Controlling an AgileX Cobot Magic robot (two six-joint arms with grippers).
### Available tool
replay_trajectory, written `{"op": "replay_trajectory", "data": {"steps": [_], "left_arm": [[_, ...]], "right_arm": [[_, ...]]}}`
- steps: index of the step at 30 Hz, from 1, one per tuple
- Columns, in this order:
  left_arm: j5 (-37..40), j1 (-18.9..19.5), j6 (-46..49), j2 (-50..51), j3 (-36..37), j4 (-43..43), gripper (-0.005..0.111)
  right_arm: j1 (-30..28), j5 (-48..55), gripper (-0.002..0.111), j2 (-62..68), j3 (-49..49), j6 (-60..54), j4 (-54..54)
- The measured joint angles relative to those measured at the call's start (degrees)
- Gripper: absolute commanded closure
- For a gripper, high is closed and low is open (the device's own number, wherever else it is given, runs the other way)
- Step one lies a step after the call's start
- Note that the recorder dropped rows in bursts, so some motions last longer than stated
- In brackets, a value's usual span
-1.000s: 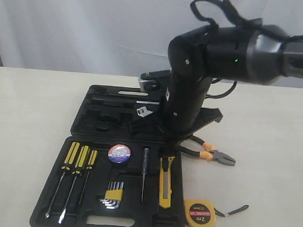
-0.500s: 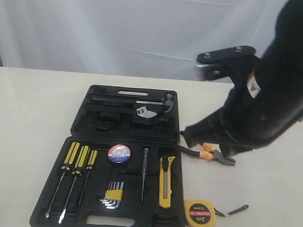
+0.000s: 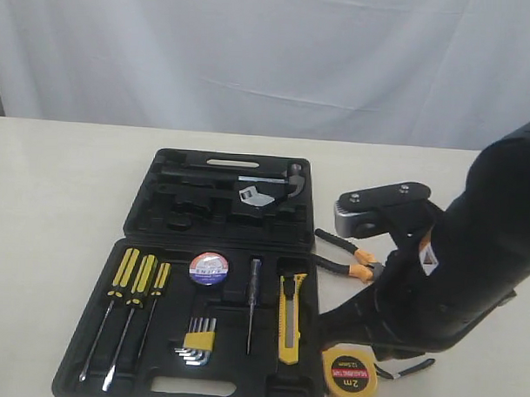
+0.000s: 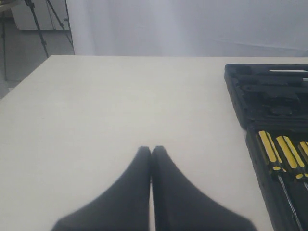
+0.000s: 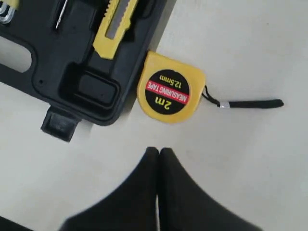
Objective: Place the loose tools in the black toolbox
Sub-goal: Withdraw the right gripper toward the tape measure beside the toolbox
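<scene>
The black toolbox (image 3: 241, 376) lies open on the table. In its lower tray sit the tape roll (image 3: 209, 268) with a white, blue and red face and the yellow-black utility knife (image 3: 290, 320). The black-and-orange pliers (image 3: 348, 256) lie on the table to the right of the box, partly hidden by my right arm (image 3: 471, 275). On the table by the box's front right corner rests the round yellow tape measure (image 3: 349, 377). My right gripper (image 5: 155, 151) is shut and empty, a short way from the tape measure (image 5: 169, 88). Over bare table beside the box, my left gripper (image 4: 151, 149) is shut and empty.
Yellow-black screwdrivers (image 3: 131, 290) and hex keys (image 3: 197, 340) fill the tray's left half. A hammer (image 3: 274, 183) lies in the lid. The tape measure's black strap (image 5: 250, 103) trails away from the box. A white curtain hangs behind the table.
My right arm has swung from over the toolbox lid to the right and down toward the table's front, ending near the tape measure. No tool has moved.
</scene>
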Motion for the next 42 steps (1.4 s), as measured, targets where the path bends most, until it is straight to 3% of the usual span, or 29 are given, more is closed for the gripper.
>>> {"op": "replay_trajectory", "data": {"steps": [13,20,22,27,30,35,37,42], "left_arm": [[0.0,0.0,0.0,0.0,0.0,0.0,0.107],[0.0,0.0,0.0,0.0,0.0,0.0,0.107],[0.0,0.0,0.0,0.0,0.0,0.0,0.107],[0.0,0.0,0.0,0.0,0.0,0.0,0.107],[0.0,0.0,0.0,0.0,0.0,0.0,0.107],[0.0,0.0,0.0,0.0,0.0,0.0,0.107],[0.0,0.0,0.0,0.0,0.0,0.0,0.107],[0.0,0.0,0.0,0.0,0.0,0.0,0.107]], "right_arm": [[-4.5,-7.1,0.108,8.1,0.1,-11.3,3.0],[-4.6,-3.5,0.089,8.1,0.1,-15.6,3.9],[-4.6,-2.8,0.089,8.1,0.1,-17.8,4.3],[-4.6,-2.5,0.088,8.1,0.1,-33.8,6.4],[-4.6,-3.4,0.076,8.1,0.1,-44.1,6.8],[-4.6,-4.3,0.027,8.1,0.1,-55.3,9.2],[-4.6,-4.3,0.020,8.1,0.1,-58.1,10.2],[-4.6,-4.3,0.020,8.1,0.1,-59.8,10.7]]}}
